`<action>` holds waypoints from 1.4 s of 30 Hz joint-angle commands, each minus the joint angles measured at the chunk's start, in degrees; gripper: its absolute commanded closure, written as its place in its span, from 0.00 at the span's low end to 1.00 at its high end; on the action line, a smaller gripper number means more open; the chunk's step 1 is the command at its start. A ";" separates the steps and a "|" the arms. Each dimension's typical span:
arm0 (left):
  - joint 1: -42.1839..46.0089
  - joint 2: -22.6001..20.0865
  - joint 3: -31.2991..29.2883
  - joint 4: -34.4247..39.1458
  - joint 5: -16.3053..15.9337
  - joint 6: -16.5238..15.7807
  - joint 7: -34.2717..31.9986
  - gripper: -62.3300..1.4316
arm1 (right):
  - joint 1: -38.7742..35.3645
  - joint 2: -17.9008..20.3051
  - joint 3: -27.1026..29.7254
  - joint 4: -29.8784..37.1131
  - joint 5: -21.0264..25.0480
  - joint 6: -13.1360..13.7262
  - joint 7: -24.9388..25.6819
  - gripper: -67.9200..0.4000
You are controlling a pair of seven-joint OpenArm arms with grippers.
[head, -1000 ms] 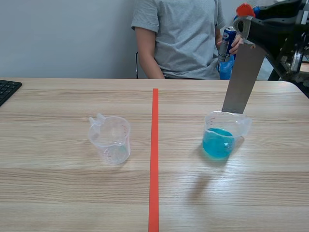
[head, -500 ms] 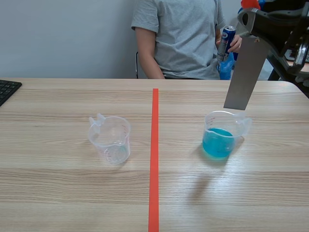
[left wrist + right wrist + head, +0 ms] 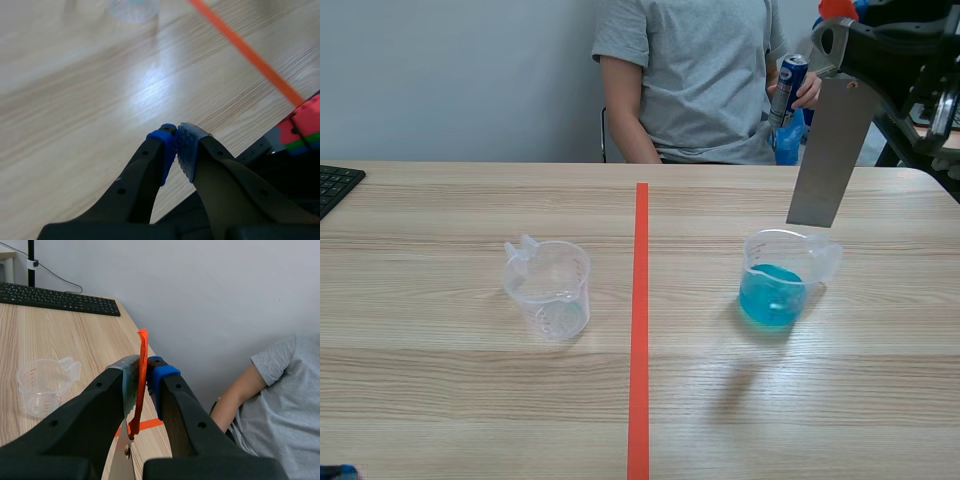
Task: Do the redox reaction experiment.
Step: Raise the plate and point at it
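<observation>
Scene view: we see the metal strip (image 3: 828, 155) has lifted over the last second. Its lower end now hangs just above the blue-liquid beaker (image 3: 775, 285), not in it. The right gripper (image 3: 144, 371) clamps its orange-red tab. The left gripper (image 3: 176, 145) is pinched together on nothing. We judge the dip done or still pending.

Bright blue liquid (image 3: 770, 297) in clear cup (image 3: 817, 262), second clear cup (image 3: 550, 290), dull grey metal sheet (image 3: 830, 150) with orange-red tab (image 3: 140, 385), pale wood-grain worktop (image 3: 440, 380), orange-red tape line (image 3: 639, 330), grey T-shirt (image 3: 700, 70), black fingers (image 3: 135, 185), blue and grey dotted pads (image 3: 165, 150).
</observation>
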 commanded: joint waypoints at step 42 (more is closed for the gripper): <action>-84.87 34.03 53.51 -29.24 2.89 -3.17 19.32 0.91 | 0.70 0.87 0.76 0.66 1.07 0.42 0.63 0.97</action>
